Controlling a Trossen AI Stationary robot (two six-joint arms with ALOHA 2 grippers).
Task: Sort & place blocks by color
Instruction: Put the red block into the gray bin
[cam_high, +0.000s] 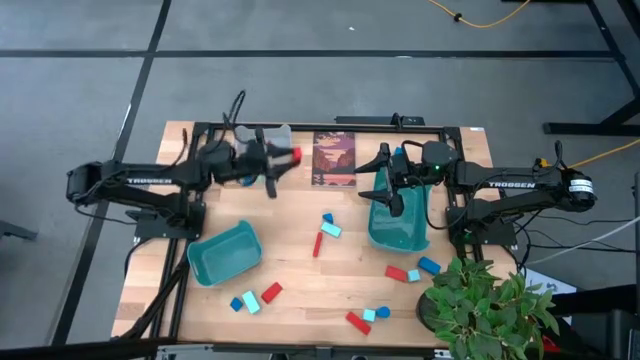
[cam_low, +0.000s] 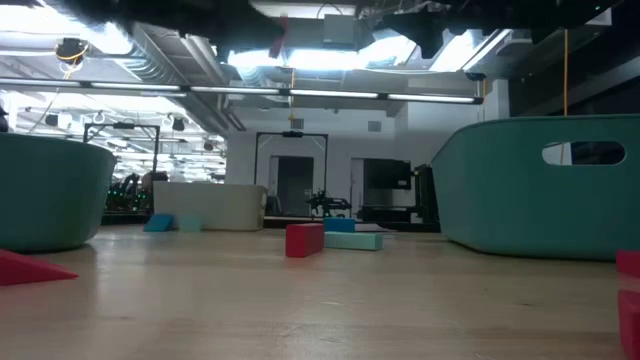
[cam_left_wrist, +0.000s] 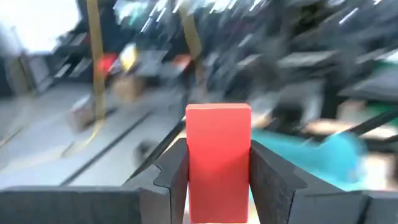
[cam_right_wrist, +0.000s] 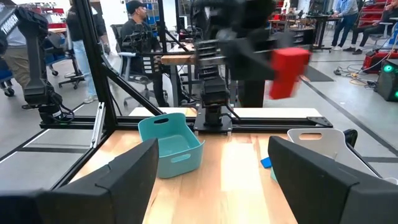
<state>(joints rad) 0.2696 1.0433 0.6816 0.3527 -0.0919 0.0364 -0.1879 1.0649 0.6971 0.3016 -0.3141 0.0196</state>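
My left gripper (cam_high: 284, 157) hangs above the table's far middle, shut on a red block (cam_high: 294, 154); the right wrist view shows this red block (cam_right_wrist: 287, 71) in the air. My right gripper (cam_high: 386, 182) is open with nothing between its fingers, above the right teal bin (cam_high: 400, 228). Another teal bin (cam_high: 225, 252) lies at the near left and a grey bin (cam_high: 262, 135) at the far edge. Red, dark blue and cyan blocks lie loose on the table: a group in the middle (cam_high: 324, 232), one at the near left (cam_high: 255, 298) and one at the near right (cam_high: 405, 272). My left gripper pinches the red block by two opposite side faces (cam_left_wrist: 194, 163) between its two fingers (cam_left_wrist: 171, 180). The fingers come in level, pointing toward the table's right. The block's free end stands out past the fingertips, and the block is lifted clear of the table.
A dark picture card (cam_high: 333, 158) lies at the far middle between the arms. A potted plant (cam_high: 485, 300) stands at the near right corner. A few blocks lie between the two teal bins. People and workshop frames show beyond the table (cam_right_wrist: 140, 31).
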